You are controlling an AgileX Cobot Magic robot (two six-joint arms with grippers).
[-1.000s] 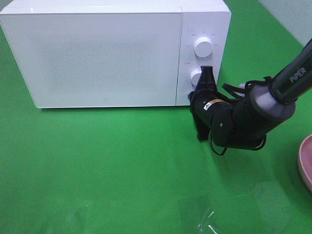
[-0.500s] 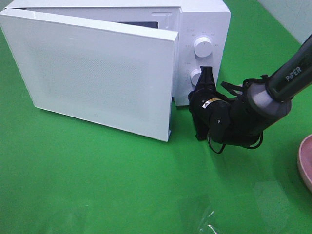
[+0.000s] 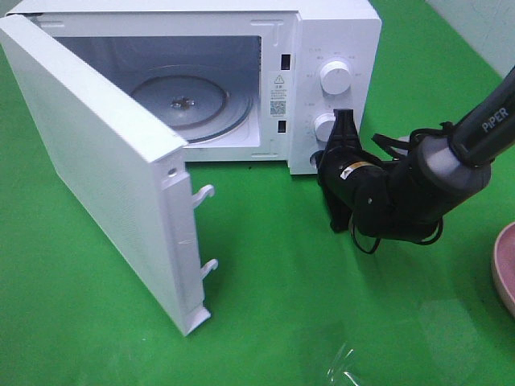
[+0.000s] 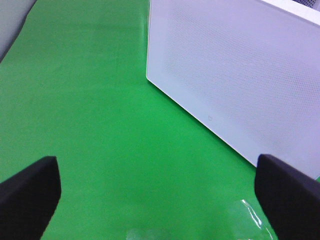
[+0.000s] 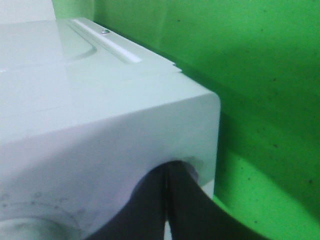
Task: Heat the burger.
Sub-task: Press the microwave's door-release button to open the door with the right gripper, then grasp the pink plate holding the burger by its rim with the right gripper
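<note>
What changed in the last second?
The microwave door swung from shut to wide open on its left hinge, exposing the glass turntable. Nothing was taken hold of or let go. The right gripper, shut, stayed by the lower knob. The pink plate did not move.

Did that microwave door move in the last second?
Yes. The microwave door swung outward, its latch edge moving away from the fixed knob panel, exposing the turntable.
</note>
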